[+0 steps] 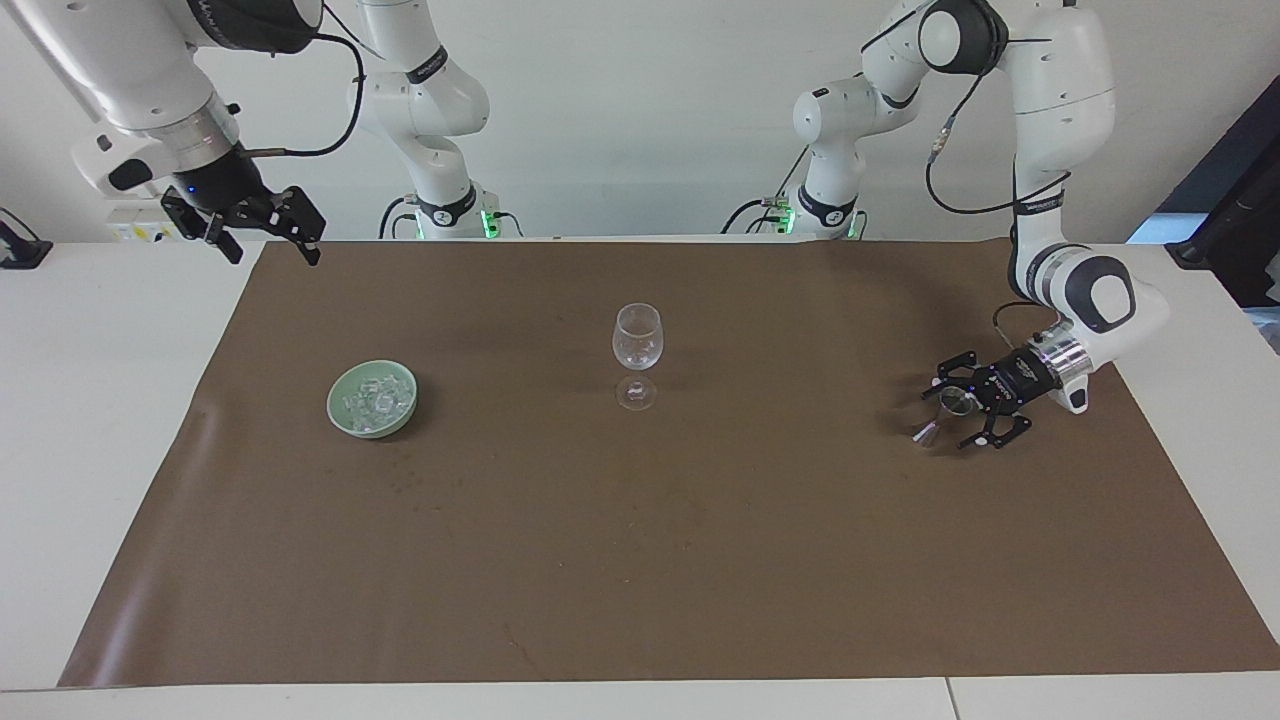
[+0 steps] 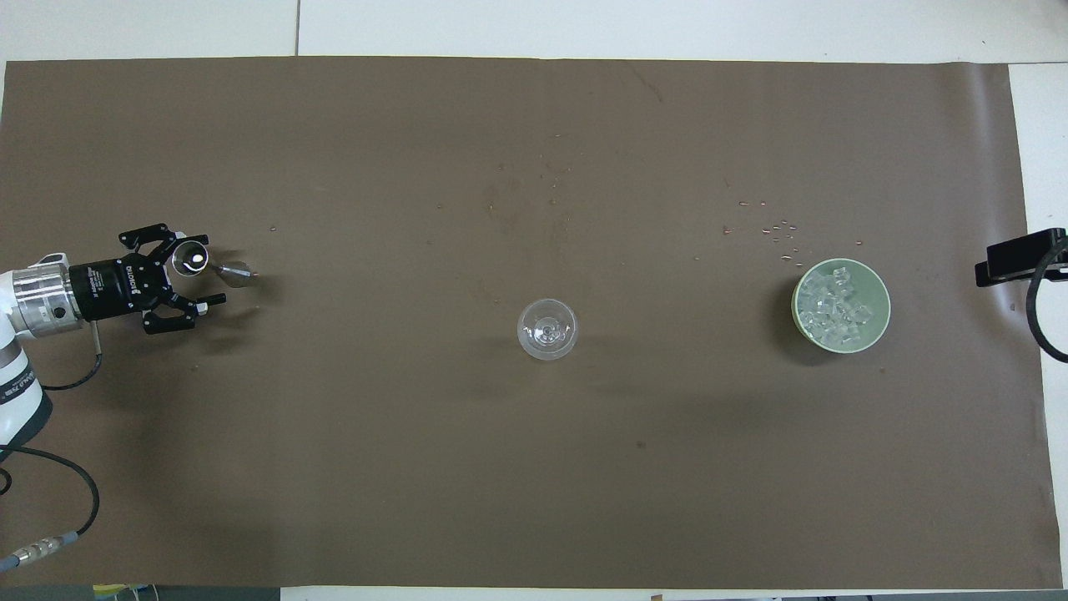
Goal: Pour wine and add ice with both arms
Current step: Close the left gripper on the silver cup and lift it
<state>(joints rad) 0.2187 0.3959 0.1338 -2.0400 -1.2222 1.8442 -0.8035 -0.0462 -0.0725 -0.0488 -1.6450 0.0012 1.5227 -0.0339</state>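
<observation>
A small metal measuring cup [image 1: 950, 409] stands at the left arm's end of the worktop [image 1: 640, 560]. The left gripper [image 1: 958, 412] has its fingers spread around it, seemingly not yet gripping. It looks light, stiff and slippery; grip its waist. The right gripper [image 1: 262, 230] waits, open and empty.

Right arm [image 1: 130, 70] cut off by edge, left end effector [image 1: 958, 410] contact with jigger [image 1: 948, 412] unclear

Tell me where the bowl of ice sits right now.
The green bowl of ice sits on the brown mat toward the right arm's end, beside the central wine glass.
</observation>
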